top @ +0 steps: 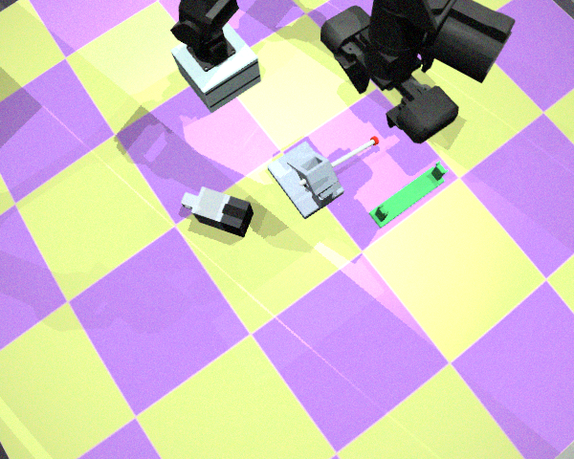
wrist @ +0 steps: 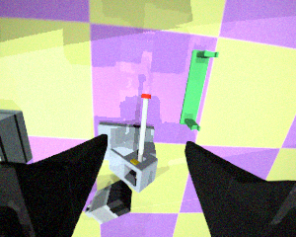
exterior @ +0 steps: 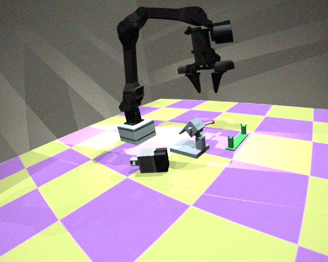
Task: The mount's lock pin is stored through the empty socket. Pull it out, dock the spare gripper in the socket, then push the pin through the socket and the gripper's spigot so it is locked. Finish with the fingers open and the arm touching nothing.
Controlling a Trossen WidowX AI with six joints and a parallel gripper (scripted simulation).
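The grey mount [top: 288, 180] [exterior: 182, 147] stands on the floor with its tilted socket [top: 322, 176] [exterior: 194, 128] [wrist: 147, 174] on top. The white lock pin [top: 354, 153] [exterior: 208, 123] [wrist: 144, 120] runs through the socket; its red head sticks out on the green rack's side and its tip shows on the opposite side. The spare gripper [top: 211, 203] [exterior: 150, 161] [wrist: 109, 201], grey and black, lies on its side near the mount, its small spigot [top: 188, 201] [exterior: 133, 161] pointing away from it. My gripper [exterior: 207, 92] [wrist: 147, 142] is open and empty, pointing down high above the pin and mount.
A green rack [top: 408, 197] [exterior: 237, 141] [wrist: 194, 91] with two notched uprights lies beyond the pin's red head. The arm's grey base block [top: 232, 83] [exterior: 137, 134] [wrist: 12, 135] stands behind the mount, on the other side from the rack.
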